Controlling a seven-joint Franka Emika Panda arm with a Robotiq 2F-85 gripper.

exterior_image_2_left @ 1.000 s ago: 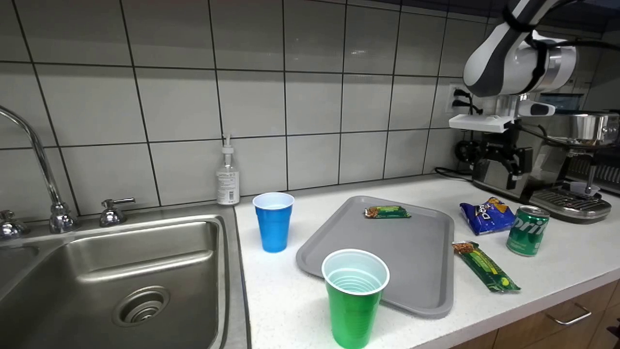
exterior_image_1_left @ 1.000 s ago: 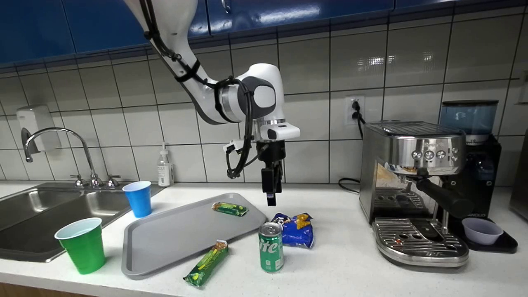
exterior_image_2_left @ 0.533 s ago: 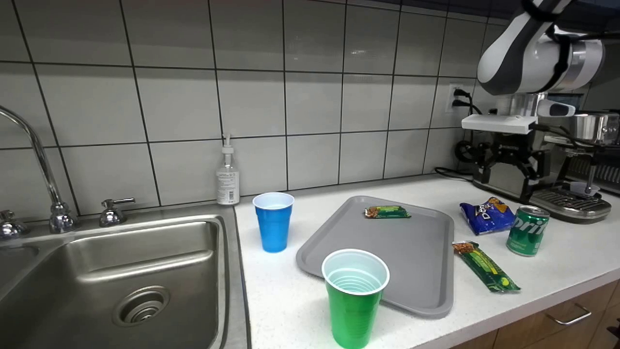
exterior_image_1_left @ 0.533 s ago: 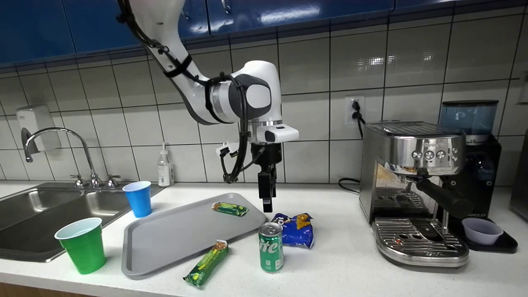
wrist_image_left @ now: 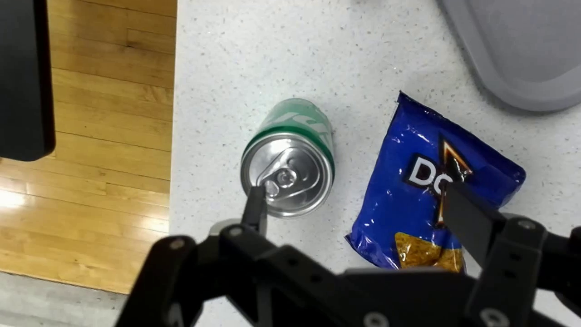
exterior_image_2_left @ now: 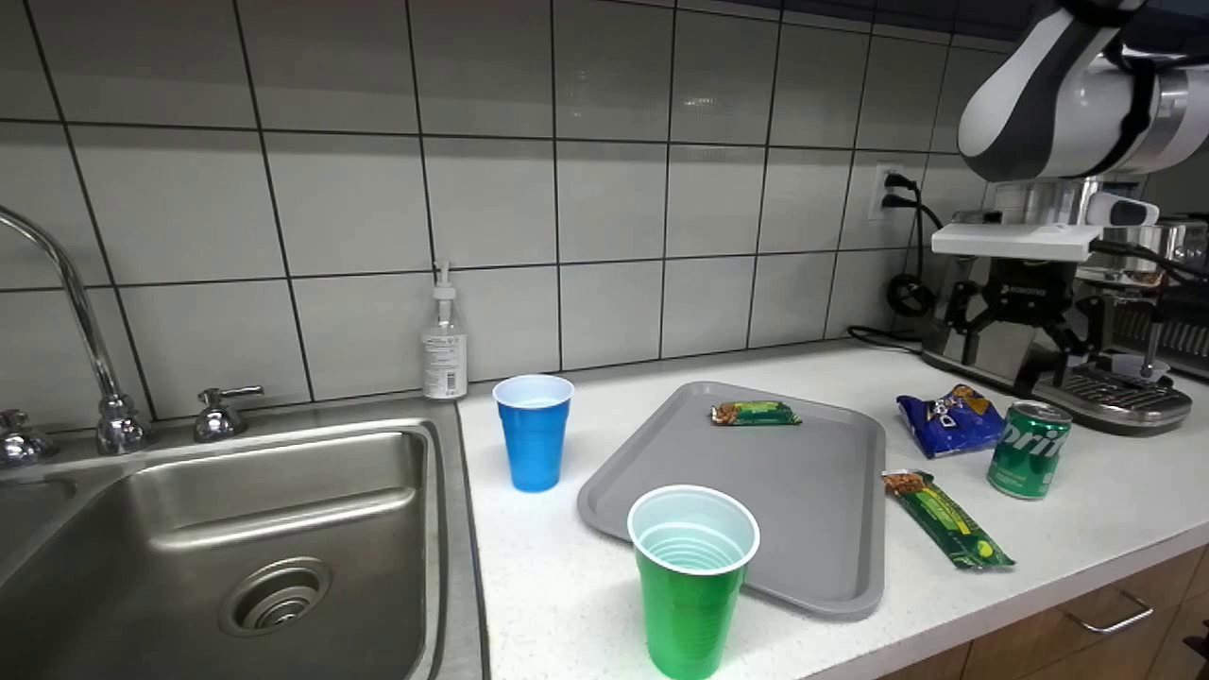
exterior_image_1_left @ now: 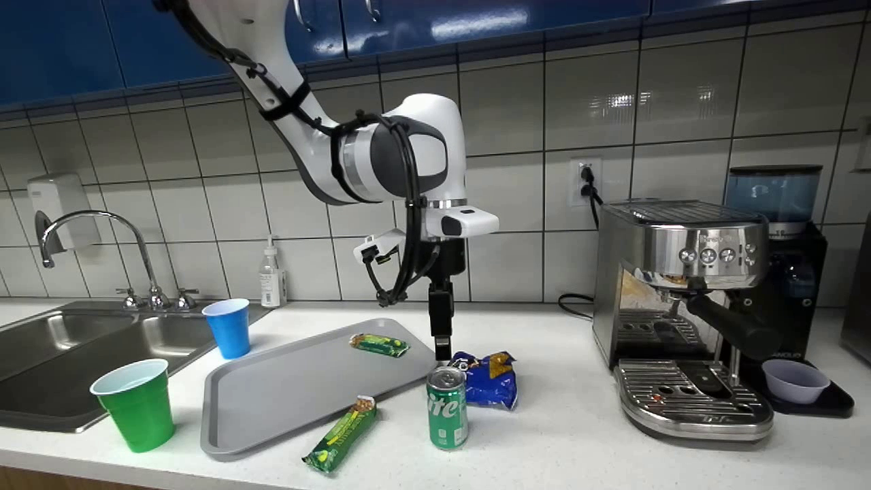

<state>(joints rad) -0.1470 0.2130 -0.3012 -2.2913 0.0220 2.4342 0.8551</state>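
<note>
Now the gripper (wrist_image_left: 358, 211) hovers over the bench (wrist_image_left: 218, 81), jaws wide apart, nothing held; the green can (wrist_image_left: 290, 154) stands upright just beside the blue chip bag (wrist_image_left: 404, 195). Looks like an approach, and any grasp calls for centring and lowering first.

Near black two-finger gripper (wrist_image_left: 357, 206): blue foil bag (wrist_image_left: 415, 200), white lettering (wrist_image_left: 422, 171), orange chip print (wrist_image_left: 418, 250); green cylindrical can (exterior_image_1_left: 447, 412), silver lid (wrist_image_left: 287, 176).
</note>
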